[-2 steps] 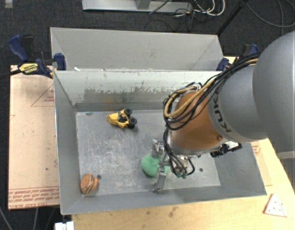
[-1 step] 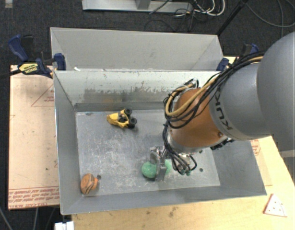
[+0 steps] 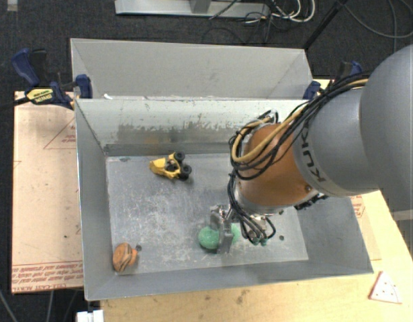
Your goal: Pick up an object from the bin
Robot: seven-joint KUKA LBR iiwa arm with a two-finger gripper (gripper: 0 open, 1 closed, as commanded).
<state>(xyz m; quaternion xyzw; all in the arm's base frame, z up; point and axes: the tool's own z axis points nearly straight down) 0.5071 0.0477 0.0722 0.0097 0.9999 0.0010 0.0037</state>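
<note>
While the arm reaches in from the right, gripper (image 3: pixel 224 232): down at the floor of the bin (image 3: pixel 92 200), near the front wall, right of centre.
Green ball (image 3: pixel 208 239): on the floor at the gripper's view-left side; touching or just beside, can't tell which.
Grip state: can't tell whether open or closed.
Yellow toy truck (image 3: pixel 170 166): near the back wall, well apart.
Brown lump (image 3: pixel 124 256): front-left corner, well apart.
</note>
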